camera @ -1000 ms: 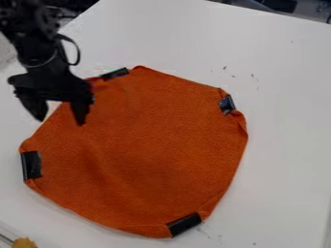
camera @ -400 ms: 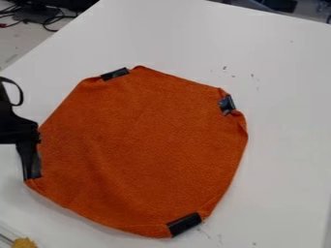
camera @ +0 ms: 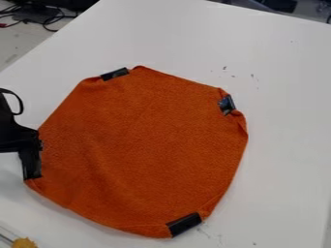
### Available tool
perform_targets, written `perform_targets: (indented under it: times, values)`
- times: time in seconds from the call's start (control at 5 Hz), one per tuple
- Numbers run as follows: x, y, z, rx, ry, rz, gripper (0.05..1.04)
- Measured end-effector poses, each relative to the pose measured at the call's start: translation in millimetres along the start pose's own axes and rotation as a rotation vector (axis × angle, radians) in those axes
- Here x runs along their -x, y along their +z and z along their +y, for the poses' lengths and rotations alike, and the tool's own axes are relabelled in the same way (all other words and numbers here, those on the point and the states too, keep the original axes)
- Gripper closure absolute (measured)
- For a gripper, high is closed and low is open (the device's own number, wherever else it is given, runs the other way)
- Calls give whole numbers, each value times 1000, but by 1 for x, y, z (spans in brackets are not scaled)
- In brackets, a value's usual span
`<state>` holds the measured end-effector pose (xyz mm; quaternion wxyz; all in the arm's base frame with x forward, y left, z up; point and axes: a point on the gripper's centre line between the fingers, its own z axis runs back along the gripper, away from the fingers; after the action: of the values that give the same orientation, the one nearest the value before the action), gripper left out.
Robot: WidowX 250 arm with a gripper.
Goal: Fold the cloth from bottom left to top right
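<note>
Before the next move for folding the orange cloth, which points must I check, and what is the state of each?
1. Cloth spread out, main fold not made: ok.
2. End effector at the cloth's left corner: ok.
3. Cloth firmly gripped: cannot tell.
4. Black patch at upper right on the cloth: ok.
5. Cloth edge smooth beside that patch: not ok, it is creased.

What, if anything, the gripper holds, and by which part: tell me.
Cannot be told: the gripper is at the left edge of the cloth, perhaps gripping it.
</note>
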<state>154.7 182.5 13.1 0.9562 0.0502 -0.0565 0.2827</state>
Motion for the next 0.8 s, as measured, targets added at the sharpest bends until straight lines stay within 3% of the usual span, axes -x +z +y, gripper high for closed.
perform_targets:
  times: [0.4, 0.8]
  values:
    - [-13, -10, -12, 24, -24, 12, 133]
    - [-29, -14, -15, 30, -62, 13, 668]
